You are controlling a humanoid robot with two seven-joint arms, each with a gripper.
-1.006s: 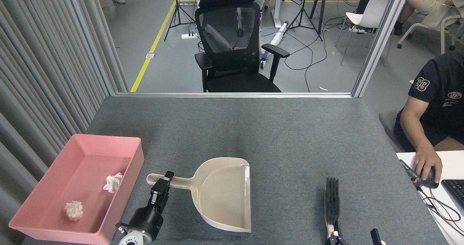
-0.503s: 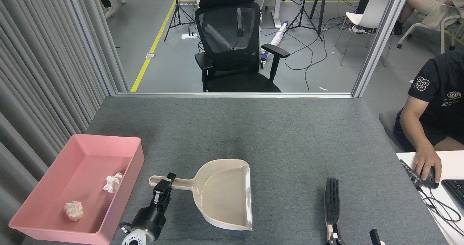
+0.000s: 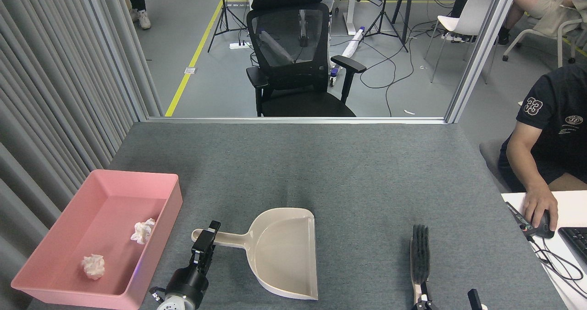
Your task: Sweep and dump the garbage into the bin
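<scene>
- The beige plastic dustpan with a long handle has changed most: a second ago it was tipped up with its open mouth raised, and now it sits lower and flatter on the grey felt table, mouth facing right, pan empty.
- The left gripper is still closed on the dustpan's handle near its rounded left end; the black fingers pinch it from either side, and the arm has drawn slightly toward the near edge as the pan came down.
- The garbage has not moved: one small crumpled white tissue wad and a second white tissue wad both lie inside the shallow pink rectangular plastic bin at the near left, the first toward its right wall, the second nearer the front.
- No wads show anywhere on the table, so I judge the dump done and the pan being set back down.
- The black-bristled hand brush with a pale handle lies flat at the near right, where it was before. Only dark tips of the right gripper show at the bottom edge around the brush handle's end; I cannot tell whether it is gripping or parted.
- What seems left is releasing the handle.
- A person in a dark shirt sits at the far right, hand on a mouse.
</scene>
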